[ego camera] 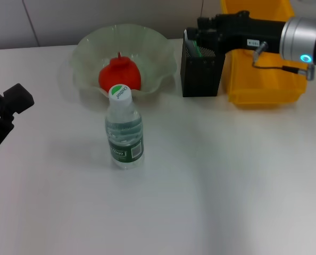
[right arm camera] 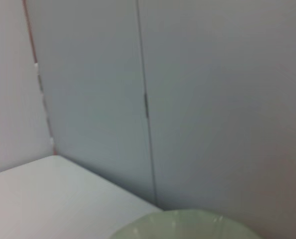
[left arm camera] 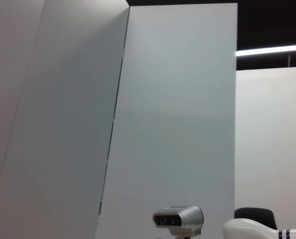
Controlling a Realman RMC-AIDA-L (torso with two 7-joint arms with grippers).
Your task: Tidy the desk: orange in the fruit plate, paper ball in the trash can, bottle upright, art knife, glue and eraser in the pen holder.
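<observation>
One orange sits in the fruit plate, and the bottle stands upright at its 6 o'clock with bare table around. Over the pen holder, beside the trash can, the right gripper's grip cannot be told. At 9 o'clock, the left gripper waits by the table's edge; its grip cannot be told. The right wrist view shows the wall behind the plate.

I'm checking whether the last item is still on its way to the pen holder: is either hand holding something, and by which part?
Cannot be told. The right hand is over the pen holder with its fingertips hidden; the left hand sits idle at the table edge.
</observation>
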